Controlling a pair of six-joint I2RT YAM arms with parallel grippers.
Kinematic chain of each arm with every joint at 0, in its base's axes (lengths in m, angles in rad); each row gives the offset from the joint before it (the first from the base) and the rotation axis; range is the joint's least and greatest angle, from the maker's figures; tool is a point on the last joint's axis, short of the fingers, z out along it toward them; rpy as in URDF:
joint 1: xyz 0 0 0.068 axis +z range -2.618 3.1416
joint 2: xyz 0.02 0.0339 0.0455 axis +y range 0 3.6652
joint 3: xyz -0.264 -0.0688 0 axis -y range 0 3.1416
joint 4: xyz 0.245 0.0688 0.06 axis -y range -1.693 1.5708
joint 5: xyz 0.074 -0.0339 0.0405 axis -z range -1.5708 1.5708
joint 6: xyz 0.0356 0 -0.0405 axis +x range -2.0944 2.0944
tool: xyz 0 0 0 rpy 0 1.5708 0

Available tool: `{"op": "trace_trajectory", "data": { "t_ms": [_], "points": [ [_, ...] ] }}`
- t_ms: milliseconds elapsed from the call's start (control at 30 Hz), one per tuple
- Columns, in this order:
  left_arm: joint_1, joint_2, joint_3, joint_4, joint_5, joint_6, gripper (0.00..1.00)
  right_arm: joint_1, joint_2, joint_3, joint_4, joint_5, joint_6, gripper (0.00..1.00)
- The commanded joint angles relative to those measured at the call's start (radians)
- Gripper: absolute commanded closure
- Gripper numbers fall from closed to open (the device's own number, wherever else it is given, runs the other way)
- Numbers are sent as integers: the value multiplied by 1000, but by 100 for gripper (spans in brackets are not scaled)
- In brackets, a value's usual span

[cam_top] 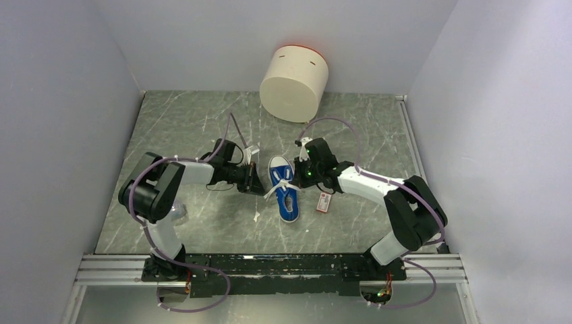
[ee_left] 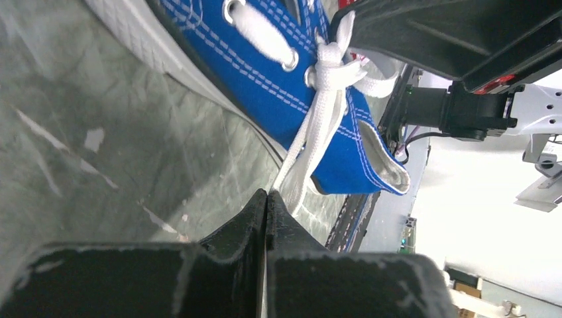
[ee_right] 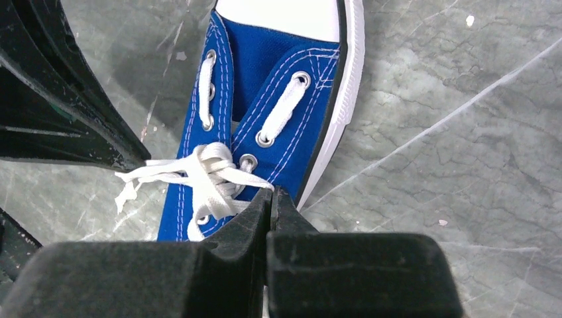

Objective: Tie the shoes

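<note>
The sneaker (cam_top: 284, 187) lies on the surface (cam_top: 195, 128) between both arms, probably light enough to drag. Its limp white laces (ee_right: 209, 175) look slippery; the left pincer (ee_left: 266, 196) and right pincer (ee_right: 272, 196) each pinch a strand tight beside the knot.

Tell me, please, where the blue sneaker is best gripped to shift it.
Grip the sneaker by its heel collar, from above: it stands on its sole, opening upward, so one finger fits inside and one outside the thin canvas wall.
</note>
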Motion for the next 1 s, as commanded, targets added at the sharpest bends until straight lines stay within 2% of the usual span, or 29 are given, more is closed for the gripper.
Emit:
{"op": "trace_trajectory", "data": {
  "t_ms": [0, 100, 233, 333, 500, 800, 867, 967],
  "points": [
    [6, -54, -10, -86, -36, 2, 95, 6, -14, 28, 6, 50, 19, 100],
    [6, -68, 1, -172, -57, 42, 95, 1, -17, 38, 40, 69, 31, 100],
    [6, -91, -11, -210, -95, 59, 95, -14, -39, 15, 106, 78, 74, 100],
    [6, -82, -19, -203, -106, 46, 95, -33, -52, 0, 127, 116, 137, 100],
    [6, -80, -39, -149, -134, 15, 95, -54, -19, -19, 188, 36, 186, 100],
    [24, -48, -78, -202, -209, 40, 95, -103, -68, -72, 212, 56, 266, 100],
    [29, -53, -89, -216, -231, 44, 95, -136, -63, -86, 258, -2, 259, 100],
    [35, -60, -103, -219, -244, 46, 95, -205, -11, -86, 288, -168, 249, 100]
  ]
}}
